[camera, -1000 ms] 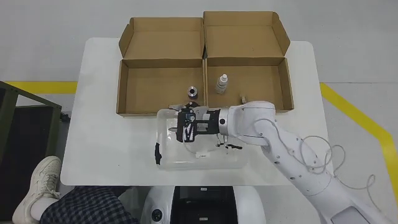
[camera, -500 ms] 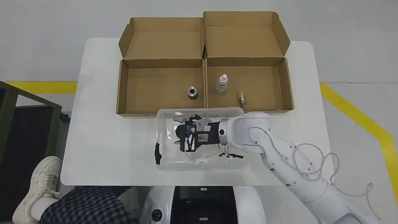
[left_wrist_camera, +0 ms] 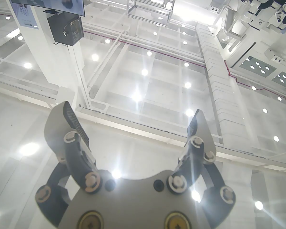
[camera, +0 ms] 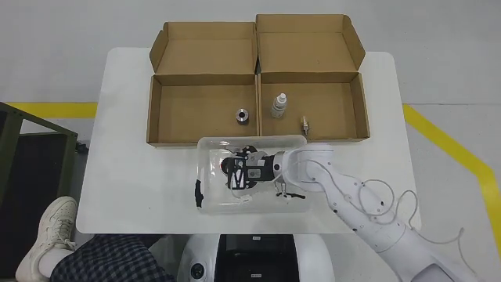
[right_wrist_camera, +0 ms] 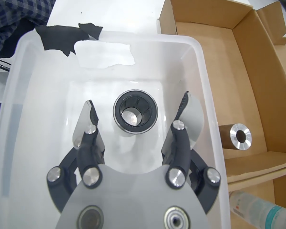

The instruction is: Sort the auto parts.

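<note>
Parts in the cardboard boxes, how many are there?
3. A cylinder sits in the left box; a bottle and a small fitting sit in the right box. None seems hidden.

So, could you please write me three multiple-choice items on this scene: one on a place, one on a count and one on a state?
1. Where is the black ring?
A. in the right box
B. in the clear bin
C. held up in the right hand

2. How many things lie in the right box?
A. one
B. two
C. four

3. How is the right hand?
A. shut on the ring
B. shut and empty
C. open

Answers:
1 B, the ring stands on the bin's floor.
2 B, only a bottle and a small fitting lie there.
3 C, its jaws stand apart, one on either side of the ring, without touching it.
</note>
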`<action>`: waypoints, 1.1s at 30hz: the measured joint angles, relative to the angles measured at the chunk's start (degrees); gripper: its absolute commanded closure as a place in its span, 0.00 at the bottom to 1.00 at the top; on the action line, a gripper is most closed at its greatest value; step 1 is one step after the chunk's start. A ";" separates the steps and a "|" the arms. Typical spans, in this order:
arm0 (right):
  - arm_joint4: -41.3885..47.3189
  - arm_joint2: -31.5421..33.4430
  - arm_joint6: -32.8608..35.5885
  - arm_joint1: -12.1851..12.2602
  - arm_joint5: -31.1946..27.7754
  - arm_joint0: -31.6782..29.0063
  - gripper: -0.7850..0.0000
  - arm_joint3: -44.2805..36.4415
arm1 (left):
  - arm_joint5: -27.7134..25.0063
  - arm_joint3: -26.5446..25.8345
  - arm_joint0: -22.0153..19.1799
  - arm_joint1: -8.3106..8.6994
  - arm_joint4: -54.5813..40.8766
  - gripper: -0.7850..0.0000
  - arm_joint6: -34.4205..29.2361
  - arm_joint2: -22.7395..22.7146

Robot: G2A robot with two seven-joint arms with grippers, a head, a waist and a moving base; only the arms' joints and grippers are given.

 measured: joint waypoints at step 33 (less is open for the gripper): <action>-0.02 -2.99 -8.37 -2.15 -2.98 3.45 1.00 7.43 | 0.00 0.00 0.00 0.00 0.00 0.00 0.00 0.00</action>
